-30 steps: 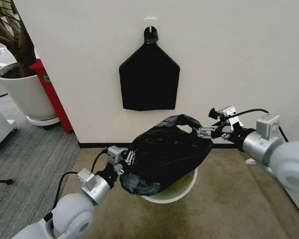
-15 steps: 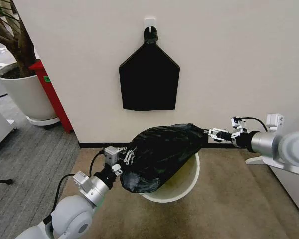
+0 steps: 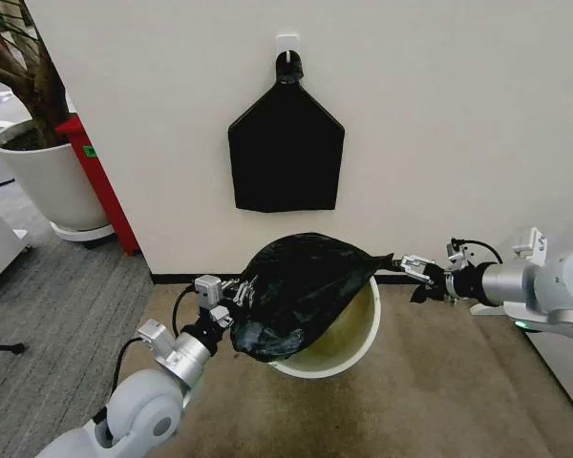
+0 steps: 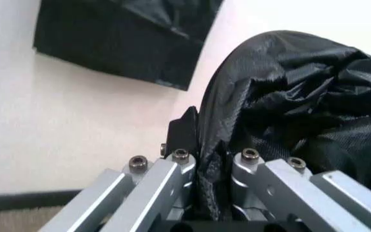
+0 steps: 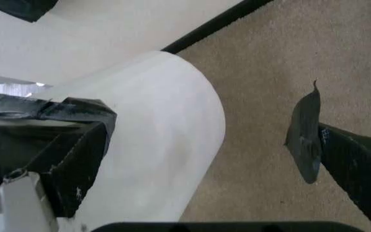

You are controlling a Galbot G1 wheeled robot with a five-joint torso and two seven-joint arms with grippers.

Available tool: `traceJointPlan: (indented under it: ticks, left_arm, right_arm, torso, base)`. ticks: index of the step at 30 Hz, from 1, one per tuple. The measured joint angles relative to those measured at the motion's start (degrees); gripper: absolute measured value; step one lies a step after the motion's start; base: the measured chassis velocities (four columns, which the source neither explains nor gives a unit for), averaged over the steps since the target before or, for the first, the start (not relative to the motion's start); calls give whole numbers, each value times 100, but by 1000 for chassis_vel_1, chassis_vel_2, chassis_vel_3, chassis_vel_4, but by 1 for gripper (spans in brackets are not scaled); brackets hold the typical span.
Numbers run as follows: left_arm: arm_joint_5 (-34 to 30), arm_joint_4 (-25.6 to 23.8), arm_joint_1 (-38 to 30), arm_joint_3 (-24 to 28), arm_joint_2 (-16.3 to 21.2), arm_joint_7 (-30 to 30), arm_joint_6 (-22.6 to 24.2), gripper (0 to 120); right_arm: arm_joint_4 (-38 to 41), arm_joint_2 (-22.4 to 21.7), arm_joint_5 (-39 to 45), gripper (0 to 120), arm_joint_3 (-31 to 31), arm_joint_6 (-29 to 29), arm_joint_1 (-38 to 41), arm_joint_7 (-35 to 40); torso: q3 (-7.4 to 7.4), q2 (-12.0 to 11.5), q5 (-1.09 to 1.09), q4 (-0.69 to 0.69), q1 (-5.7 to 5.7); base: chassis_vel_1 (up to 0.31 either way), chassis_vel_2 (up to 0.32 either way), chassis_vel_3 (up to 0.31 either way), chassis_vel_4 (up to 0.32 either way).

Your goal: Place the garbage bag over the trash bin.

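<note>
The garbage bag [image 3: 301,291] hangs stretched between the two grippers, ballooned over the left and rear part of the trash bin [image 3: 349,336], whose front-right rim and pale inside are uncovered. Its long axis runs across the head view, from low on the robot's left up to a drawn-out tip on the right. The left gripper [image 3: 231,303] sits at the bag's left edge, just outside the bin's rim, its metal fingers [image 4: 172,180] pressed together on a fold of black plastic [image 4: 289,106]. The right gripper [image 3: 413,268] is at the bag's narrow right tip, just beyond the bin's rim; its fingers are spread apart, clear of the bin's white wall [image 5: 166,135]. Behind, a flat black bundle [image 3: 286,148] hangs on the wall.
</note>
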Motion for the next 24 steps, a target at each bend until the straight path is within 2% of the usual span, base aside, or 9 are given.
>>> traceJointPlan:
  ticks: [12, 20, 24]
  left_arm:
    - [-762, 189, -164, 19, -192, -630, 124, 4]
    - [-753, 129, -155, 115, -176, -740, 235, 4]
    - [-736, 78, -180, 165, -90, -841, 316, 4]
  right_arm:
    - [383, 320, -57, 100, 319, 355, -106, 203]
    - [1428, 606, -1267, 100, 439, 716, -60, -175]
    - [1741, 767, -2335, 100, 105, 918, -139, -942]
  torso:
    - [0, 0, 0, -1, 0]
    - [0, 0, -2, 1, 0]
    - [0, 0, 0, 1, 0]
  base:
    - [0, 0, 0, 0]
    - [0, 0, 0, 0]
    - [0, 0, 0, 0]
